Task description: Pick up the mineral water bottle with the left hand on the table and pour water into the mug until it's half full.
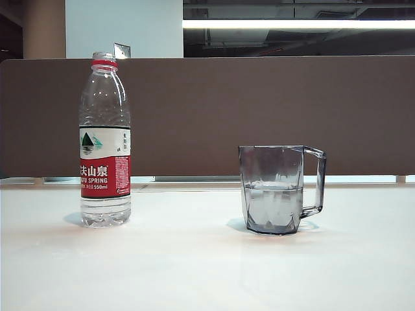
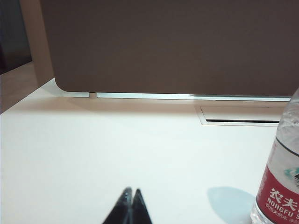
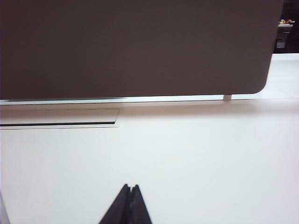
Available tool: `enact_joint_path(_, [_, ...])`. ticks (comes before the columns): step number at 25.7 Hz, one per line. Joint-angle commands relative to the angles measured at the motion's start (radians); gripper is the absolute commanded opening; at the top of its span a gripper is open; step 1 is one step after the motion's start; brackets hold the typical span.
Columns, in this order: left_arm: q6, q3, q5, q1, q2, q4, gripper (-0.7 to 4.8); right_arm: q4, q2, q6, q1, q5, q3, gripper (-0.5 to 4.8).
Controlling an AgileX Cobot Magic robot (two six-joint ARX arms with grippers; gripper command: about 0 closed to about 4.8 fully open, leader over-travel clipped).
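Tall clear ribbed mineral water bottle point(image 1: 104, 142) stands upright left; smoky-grey faceted mug point(image 1: 272, 189), right, looks half-filled. Left gripper point(image 2: 130, 191) and right gripper point(image 3: 130, 187): jaws together, empty, near side. Leave everything standing.

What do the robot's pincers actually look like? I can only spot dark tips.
Little shows. The left pincer and the right pincer each appear as two thin black fingers tapering to pointed tips. No cables, markings or arms are visible.
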State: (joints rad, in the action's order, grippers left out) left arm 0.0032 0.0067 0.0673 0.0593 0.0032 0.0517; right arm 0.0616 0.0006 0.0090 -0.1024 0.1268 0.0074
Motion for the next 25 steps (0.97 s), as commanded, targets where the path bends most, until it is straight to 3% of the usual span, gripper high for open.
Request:
enact_joint_path(1, [-0.003, 0.004, -0.002, 0.000, 0.000, 0.009, -0.06, 0.013, 0.000, 0.006, 0.009, -0.003, -0.008, -0.04])
enact_joint_path(25, [-0.003, 0.004, -0.002, 0.000, 0.000, 0.009, -0.06, -0.037, 0.000, 0.006, 0.010, 0.003, -0.007, -0.04])
